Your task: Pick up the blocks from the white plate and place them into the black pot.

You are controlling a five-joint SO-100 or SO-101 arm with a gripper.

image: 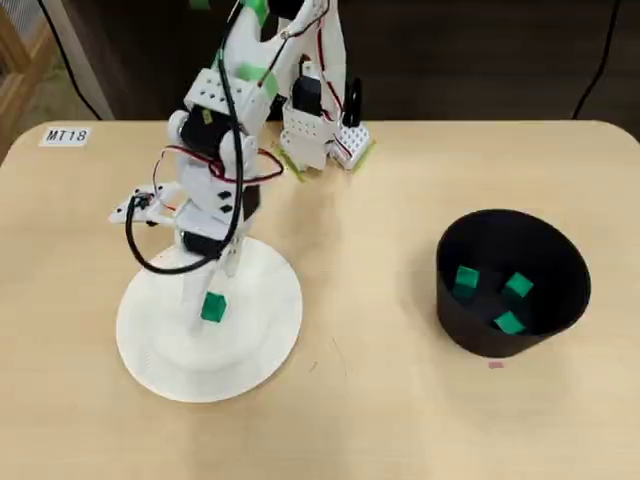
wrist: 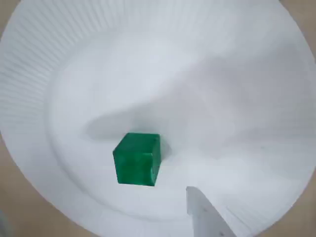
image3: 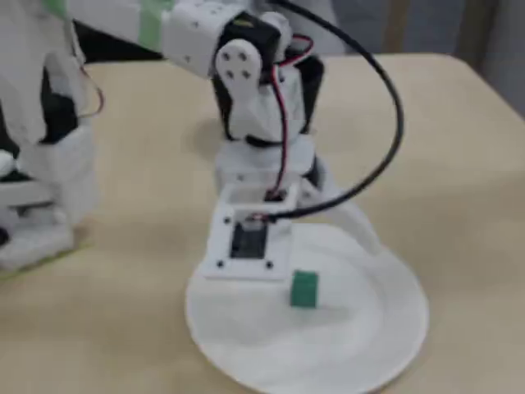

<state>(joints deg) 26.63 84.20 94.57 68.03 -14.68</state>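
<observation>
One green block point(wrist: 137, 159) lies on the white plate point(wrist: 237, 98) under the tool point(image: 205, 300), its state unclear; a tag point(image: 67, 136) reads "MT18".

One green block point(wrist: 137, 158) flat on white plate point(image: 265, 340), three green blocks point(image: 509, 322) inside black pot point(image: 470, 330)

We see our white arm bent forward and pointing steeply down, with the wrist above the claw point(image: 200, 300). One white fingertip point(wrist: 205, 215) shows in the wrist view; the jaws stand open, but we cannot tell exactly how wide.
</observation>
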